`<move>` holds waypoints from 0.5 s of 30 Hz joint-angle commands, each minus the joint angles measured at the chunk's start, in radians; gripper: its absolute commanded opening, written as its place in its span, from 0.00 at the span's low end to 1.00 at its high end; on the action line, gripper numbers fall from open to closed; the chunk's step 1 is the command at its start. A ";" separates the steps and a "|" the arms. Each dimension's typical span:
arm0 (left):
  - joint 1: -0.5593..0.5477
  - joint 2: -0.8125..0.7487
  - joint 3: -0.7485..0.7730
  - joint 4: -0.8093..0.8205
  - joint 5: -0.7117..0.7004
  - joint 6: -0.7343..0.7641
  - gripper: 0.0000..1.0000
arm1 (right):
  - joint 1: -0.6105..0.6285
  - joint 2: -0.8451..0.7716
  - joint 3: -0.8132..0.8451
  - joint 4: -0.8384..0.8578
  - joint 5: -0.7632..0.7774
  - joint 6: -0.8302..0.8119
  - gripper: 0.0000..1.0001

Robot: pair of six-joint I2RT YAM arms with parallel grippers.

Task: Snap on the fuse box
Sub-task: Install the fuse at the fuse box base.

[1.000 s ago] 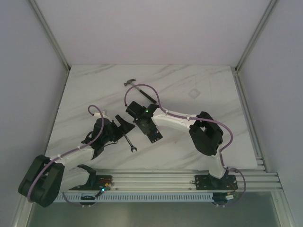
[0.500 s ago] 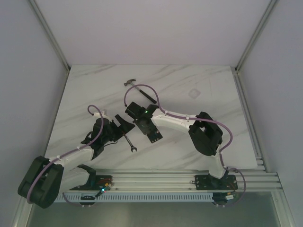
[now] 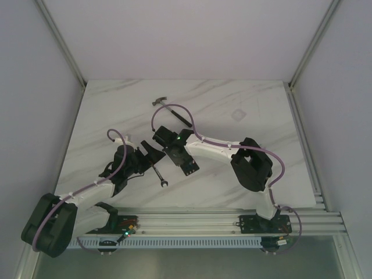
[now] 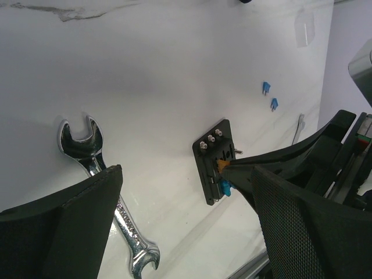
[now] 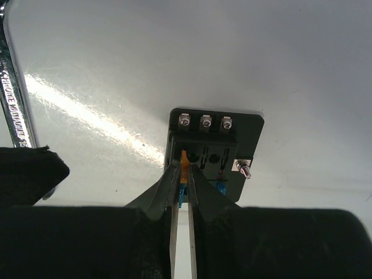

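The fuse box (image 3: 188, 164) is a small black block lying flat on the marble table; it also shows in the left wrist view (image 4: 210, 168) and the right wrist view (image 5: 232, 131). My right gripper (image 5: 184, 170) is shut on a small orange fuse (image 5: 184, 158), its tip at a slot on the box's left side. A blue fuse (image 5: 220, 187) sits in the box. From above, the right gripper (image 3: 178, 152) is over the box's far end. My left gripper (image 4: 185, 174) is open and empty, left of the box, seen from above (image 3: 152, 152).
A steel wrench (image 4: 102, 186) lies beside the left gripper, near the box (image 3: 158, 174). A hammer (image 3: 171, 109) lies farther back. Two loose blue fuses (image 4: 266, 87) and a clear cover (image 3: 238, 114) lie beyond the box.
My right arm has stayed almost still over the fuse box. The left arm has hardly moved.
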 commanded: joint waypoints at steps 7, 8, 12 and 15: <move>0.006 -0.037 -0.006 -0.029 0.008 0.008 1.00 | 0.010 0.060 0.014 0.029 -0.005 0.025 0.15; 0.006 -0.039 -0.006 -0.030 0.007 0.007 1.00 | 0.011 0.062 0.014 0.031 -0.004 0.023 0.15; 0.006 -0.044 -0.008 -0.031 0.007 0.008 1.00 | 0.011 0.060 0.012 0.031 0.000 0.023 0.18; 0.006 -0.044 -0.008 -0.032 0.007 0.006 1.00 | 0.011 0.048 0.009 0.037 -0.008 0.024 0.23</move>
